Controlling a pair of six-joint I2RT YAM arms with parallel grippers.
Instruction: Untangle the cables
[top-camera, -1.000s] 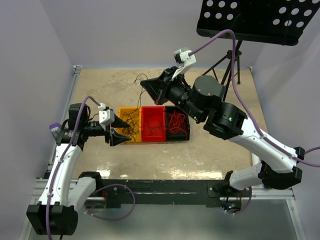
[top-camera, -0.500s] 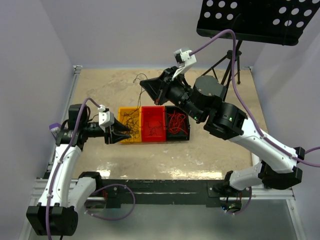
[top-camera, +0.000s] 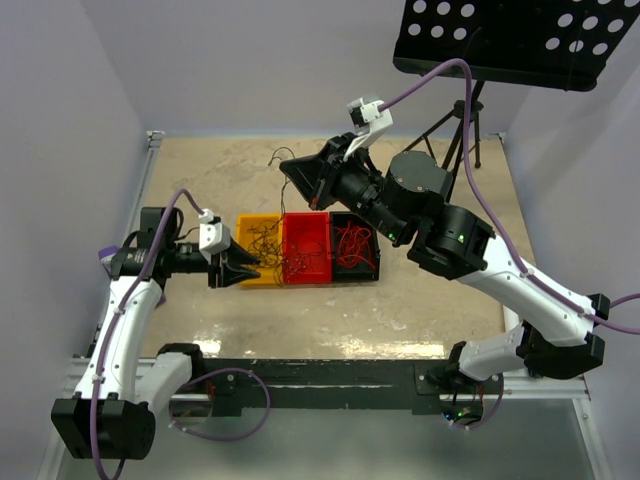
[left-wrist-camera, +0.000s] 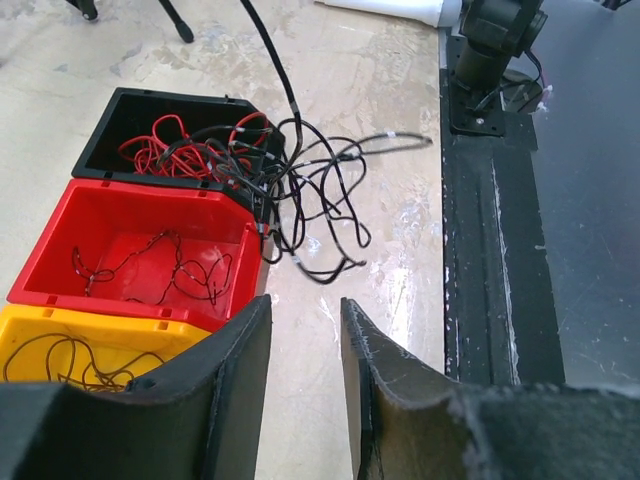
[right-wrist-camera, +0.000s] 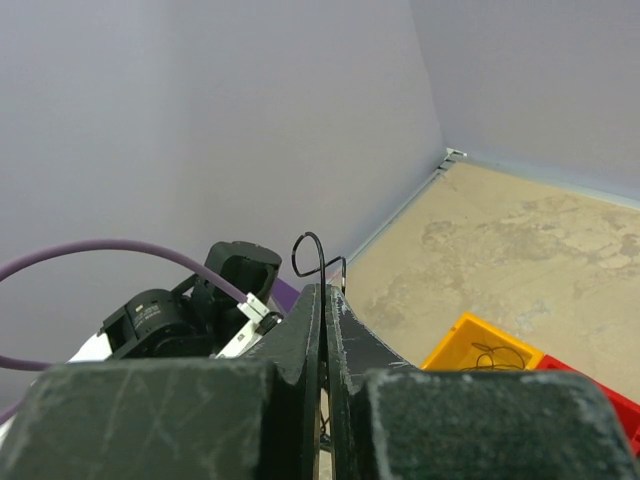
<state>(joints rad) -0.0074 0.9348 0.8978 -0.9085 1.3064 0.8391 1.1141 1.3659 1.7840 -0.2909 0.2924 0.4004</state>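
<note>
While the black rail (top-camera: 330, 372) runs along the near edge of the table (top-camera: 400, 300), the left gripper (left-wrist-camera: 304, 302) sits well above the table just left of the row of three bins, its fingertips over the left edge of the yellow bin (left-wrist-camera: 100, 335). Its jaws stand a little apart with bare table showing through the gap, and no cable shows between them. The cables are in the bins and hanging from the right gripper. A loose tangle (left-wrist-camera: 320, 200) of black ones hangs in the air from the right gripper, just beyond the left fingertips, with several strands hanging in front of the black bin in the left wrist view. The yellow bin, leftmost, holds a few thin black curls; the red bin in the middle holds a few more on its floor; the black bin, rightmost, holds a heap of red cables (left-wrist-camera: 165, 150). Farther back and higher, the right gripper (right-wrist-camera: 324, 295) hangs above the far side of the bins, its jaws pressed together on a black cable (right-wrist-camera: 307, 235) whose small loop sticks out past the tips. At the far right stands a black perforated music stand (top-camera: 520, 35).
</note>
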